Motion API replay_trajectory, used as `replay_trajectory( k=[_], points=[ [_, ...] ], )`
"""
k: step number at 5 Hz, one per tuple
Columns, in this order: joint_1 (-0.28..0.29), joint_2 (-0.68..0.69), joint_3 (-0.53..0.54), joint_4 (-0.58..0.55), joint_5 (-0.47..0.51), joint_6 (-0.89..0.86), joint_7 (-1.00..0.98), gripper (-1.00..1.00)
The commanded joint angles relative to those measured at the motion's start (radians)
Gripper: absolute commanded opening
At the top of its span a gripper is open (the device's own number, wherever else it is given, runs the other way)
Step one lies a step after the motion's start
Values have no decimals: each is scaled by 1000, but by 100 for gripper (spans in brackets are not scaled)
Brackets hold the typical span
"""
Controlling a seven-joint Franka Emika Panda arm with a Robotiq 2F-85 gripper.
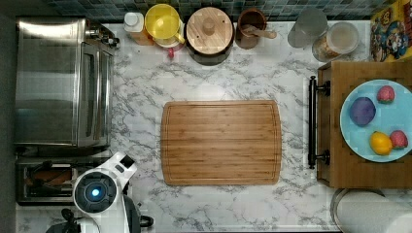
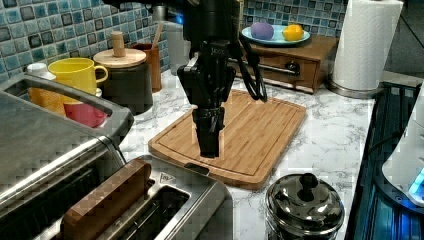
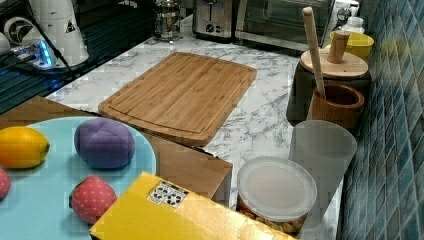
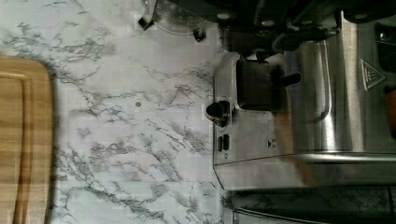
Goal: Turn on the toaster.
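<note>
At the lower left corner of the top view, beside the big brushed-steel toaster oven with its glass door [image 1: 58,80], I see the small boxy stainless-steel toaster [image 1: 43,182]. It has two long top slots. In the left view a brown slab stands in one slot, and a triangular hot-surface mark is stamped on the steel top near the lever end. The wrist view shows its end face: one black lever [image 4: 254,84], one round black knob [image 4: 218,111] and two small dark buttons below that.

My black gripper [image 2: 208,137] hangs point-down just above the toaster's lever end in the left view, in front of the cutting board. Its fingers are pressed together.

The counter [image 1: 141,97] is glossy white marble with grey veins. One rectangular bamboo cutting board [image 1: 221,142] with rounded corners and a groove round its edge lies flat in the middle. Along the blue tiled wall stand one yellow mug [image 1: 163,22], one dark pot with a round wooden lid [image 1: 210,31] and one wooden cup holding a utensil [image 1: 250,26]. A pale blue plate [image 1: 384,141] carries four soft toy foods: one purple, one yellow, two red.
</note>
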Motion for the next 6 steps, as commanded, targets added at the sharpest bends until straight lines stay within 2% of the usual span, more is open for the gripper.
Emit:
replay_trajectory(
  k=[1,3,4,5,6],
  points=[
    [10,-3,30,43,14,113,-11,-100],
    [14,68,37,73,-57,111,40,-100],
    [11,146,46,101,-94,109,75,-100],
    [4,223,48,149,-89,67,86,-100],
    [1,305,40,163,-153,80,150,-100]
  ],
)
